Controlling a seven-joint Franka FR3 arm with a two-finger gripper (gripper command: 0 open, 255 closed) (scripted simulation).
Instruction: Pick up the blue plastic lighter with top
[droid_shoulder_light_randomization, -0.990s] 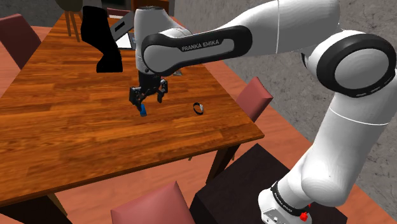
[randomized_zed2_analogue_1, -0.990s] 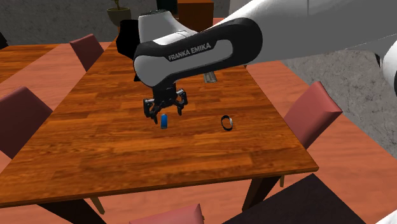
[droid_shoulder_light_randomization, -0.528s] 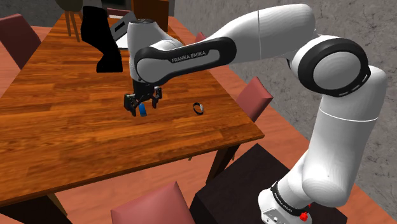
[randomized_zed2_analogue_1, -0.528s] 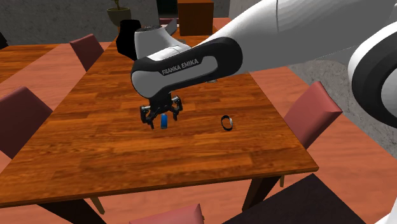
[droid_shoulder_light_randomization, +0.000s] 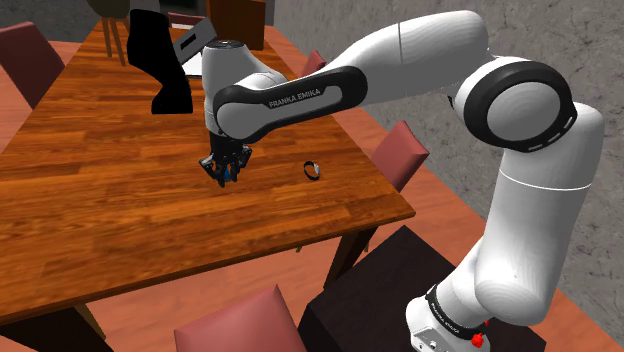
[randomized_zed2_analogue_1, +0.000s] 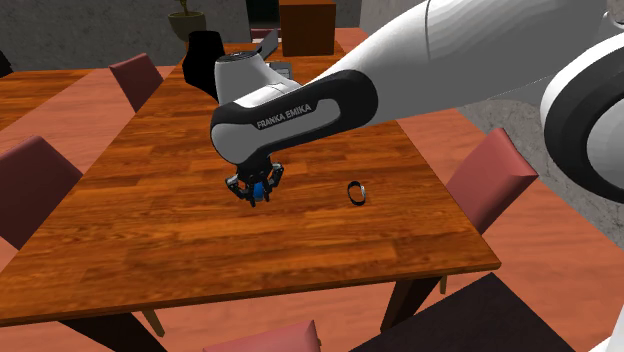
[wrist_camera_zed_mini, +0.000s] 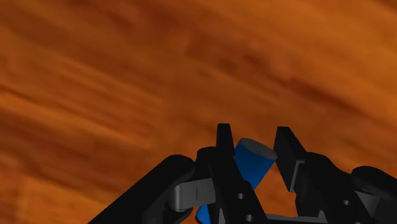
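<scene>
The blue lighter (wrist_camera_zed_mini: 254, 164) sits tilted between the fingers of my gripper (wrist_camera_zed_mini: 253, 141), which I judge clamped on its sides, low over the wooden table (wrist_camera_zed_mini: 127, 76) so the pads catch its body, not its top.

Arm (droid_shoulder_light_randomization: 400, 60) outstretched, end effector (droid_shoulder_light_randomization: 224, 174) downward, fingers (wrist_camera_zed_mini: 224, 153) tight on blue lighter (wrist_camera_zed_mini: 254, 163)

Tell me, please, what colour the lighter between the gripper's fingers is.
Blue; the lighter shows best in the wrist view.
</scene>
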